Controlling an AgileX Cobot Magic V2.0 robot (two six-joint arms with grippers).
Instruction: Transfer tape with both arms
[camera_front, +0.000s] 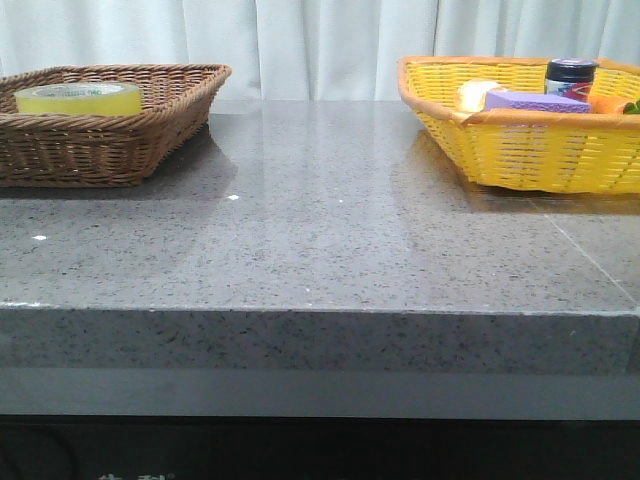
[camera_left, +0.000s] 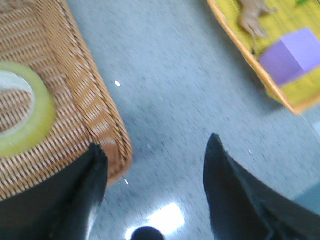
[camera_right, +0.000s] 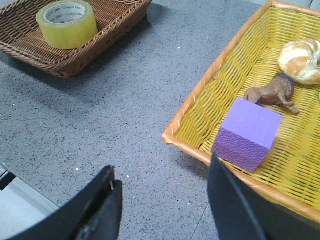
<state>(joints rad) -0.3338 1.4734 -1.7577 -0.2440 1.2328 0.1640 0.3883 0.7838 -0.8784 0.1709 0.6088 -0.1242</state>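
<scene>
The yellow tape roll (camera_front: 79, 98) lies flat in the brown wicker basket (camera_front: 170, 115) at the table's left. It also shows in the left wrist view (camera_left: 30, 127) and the right wrist view (camera_right: 67, 23). My left gripper (camera_left: 155, 150) is open and empty, hovering above the basket's near corner and the grey table, with the tape off to one side. My right gripper (camera_right: 162, 172) is open and empty above the table beside the yellow basket (camera_right: 200, 95). Neither arm shows in the front view.
The yellow basket (camera_front: 520, 150) at the right holds a purple block (camera_right: 247, 132), a croissant (camera_right: 300, 60), a brown toy animal (camera_right: 272, 92), a dark-lidded jar (camera_front: 570, 74) and an orange item (camera_front: 608, 102). Grey stone tabletop (camera_front: 320, 200) lies between the baskets.
</scene>
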